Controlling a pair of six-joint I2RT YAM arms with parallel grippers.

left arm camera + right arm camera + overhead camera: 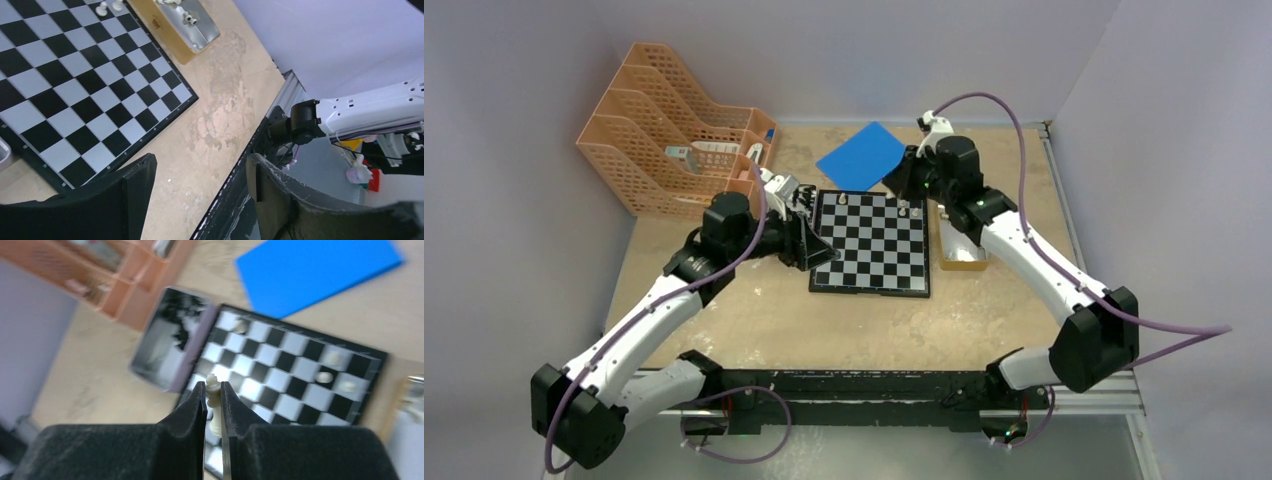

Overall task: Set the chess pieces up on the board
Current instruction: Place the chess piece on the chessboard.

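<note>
Tan, worn desk [754,310] surface, enclosed by pale walls, carries the flat black-and-white checked chessboard with a thin black frame [871,242] at its centre. A plain blue square sheet [862,155] lies beyond the board's far edge.

Right pincer [213,390]: clenched on one tall cream-white chess piece [214,412]. The piece's long axis runs along the slot between the fingers, and its crown shows just past the fingertips. The wrist view is blurred, so the type of piece cannot be told.

Governing relation: the board lies below and ahead of the right pincer, which hangs over the far right corner. Three small cream-white figurines [332,358] stand on squares near that corner, and one more [240,326] is at the far left. The right arm is judged the nearer for a far-rank placement. The target square must keep the descending fingers apart from those neighbours.

Left pincer [200,170]: released, empty, just beside the board's left edge.
</note>
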